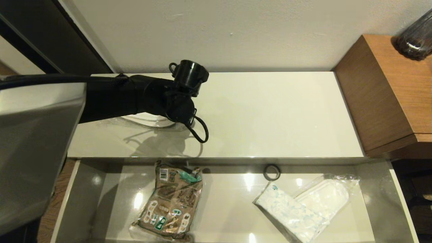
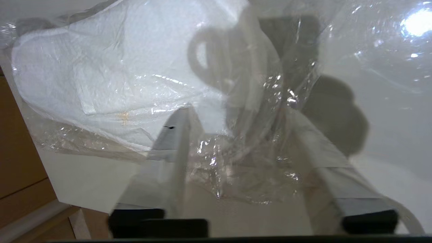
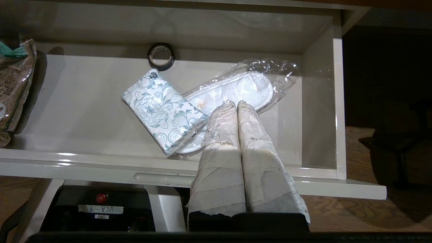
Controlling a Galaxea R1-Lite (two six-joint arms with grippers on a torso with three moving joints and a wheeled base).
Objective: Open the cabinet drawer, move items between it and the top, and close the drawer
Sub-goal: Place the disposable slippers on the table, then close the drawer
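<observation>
**Mia:** Where is the left tool (image 2: pixel 236 162)?

**Ben:** Over the long shiny cream-white top (image 1: pixel 270 111), at about nine o'clock from the middle of it. Its two fingers are apart. Between them lies the crinkly clear plastic bag with a flat white slipper (image 2: pixel 101 77) inside. I can't tell if the fingers touch the bag.

**Mia:** And the wide shallow drawer with the shiny white floor (image 1: pixel 229 206)?

**Ben:** It is pulled out. At four o'clock in it lies the soft white tissue pack with blue swirls (image 3: pixel 162 108). It rests on a second white slipper in clear plastic (image 3: pixel 246 87). The small dark ring (image 1: pixel 271 172) is at twelve o'clock. The brown printed packet (image 1: pixel 172 202) is at eight o'clock.

**Mia:** What about the right tool (image 3: pixel 233 104)?

**Ben:** Its fingers are pressed together, holding nothing. It hangs in front of the drawer, toward the right.

**Mia:** What could go wrong?

**Ben:** I think the loose plastic could stick to a finger. Then the bag could get dragged along when the arm lifts. It lies near the left edge of the top, so it could slide off.
</observation>
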